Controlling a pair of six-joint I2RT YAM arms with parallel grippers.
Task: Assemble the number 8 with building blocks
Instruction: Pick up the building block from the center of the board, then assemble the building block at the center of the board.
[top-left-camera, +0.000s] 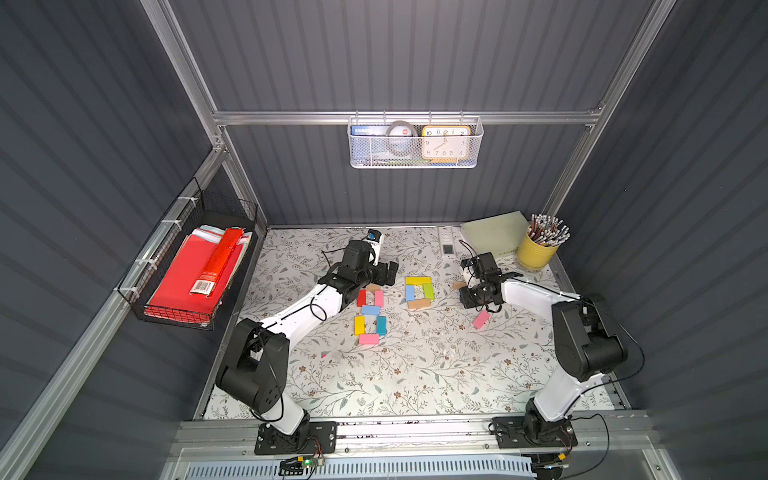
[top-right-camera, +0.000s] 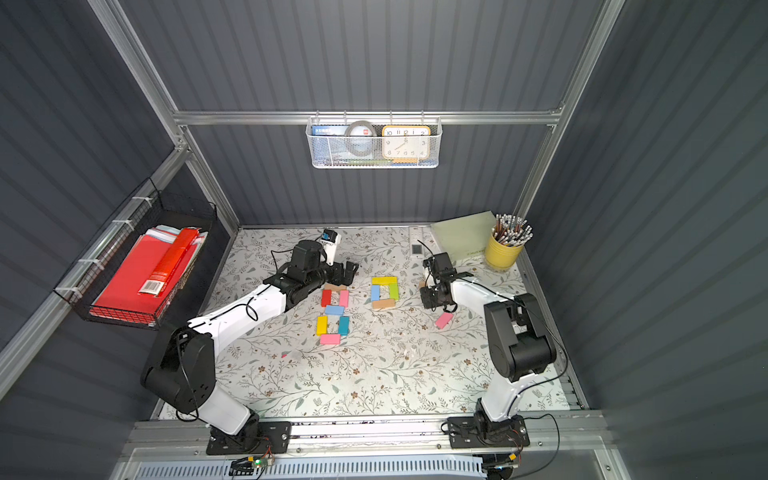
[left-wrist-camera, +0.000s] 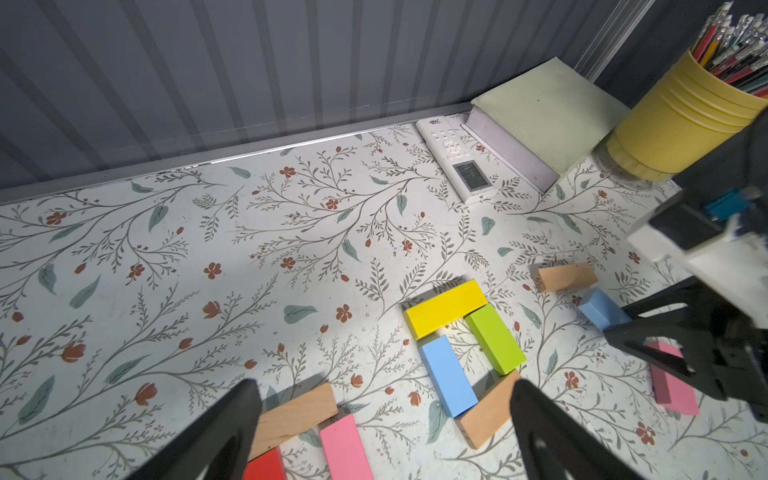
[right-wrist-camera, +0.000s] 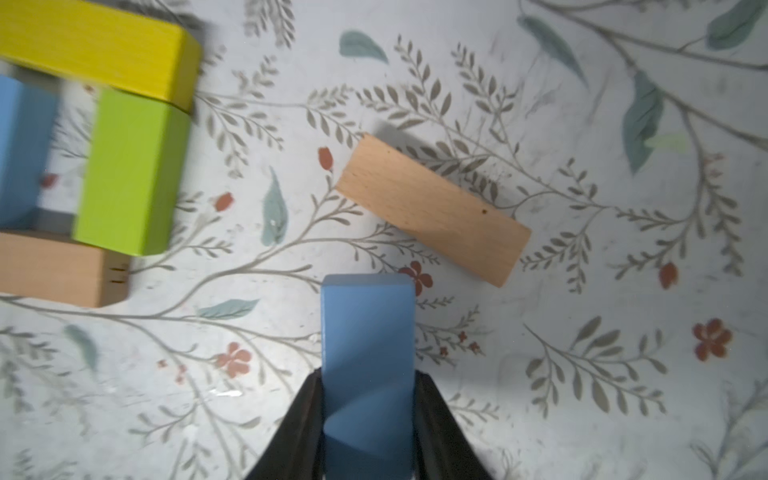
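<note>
Plainly, in both top views the number 8 (top-left-camera: 370, 309) (top-right-camera: 334, 310) lies flat on the floral table (top-left-camera: 415, 374), just beside the four-block square (top-left-camera: 428, 293) (top-right-camera: 393, 291) on the left arm's side. It is made of seven blocks in two stacked loops: tan, red, pink, light blue, yellow, teal and pink. The left gripper (top-left-camera: 390, 272) hangs near the square, over the far end of the 8. The right gripper (top-left-camera: 466, 297) is on the square's other side, with a loose tan block (top-left-camera: 458, 285) by its tip on the back wall's side and a loose pink block (top-left-camera: 481, 320) farther from the square. From above, its jaws cannot be made out. In the left wrist view the left gripper's two black fingers (left-wrist-camera: 245, 415) stand wide apart, framing the square's near tan and light blue pieces. Beyond the square a light blue block (left-wrist-camera: 602, 313) sits tilted at the right gripper's tip. In the right wrist view the right gripper's fingers (right-wrist-camera: 299, 415) press against both long sides of that light blue block, clamped on it. The loose tan block lies askew just past its free end, away from the square. Whether the held block is clear of the table cannot be told.
</note>
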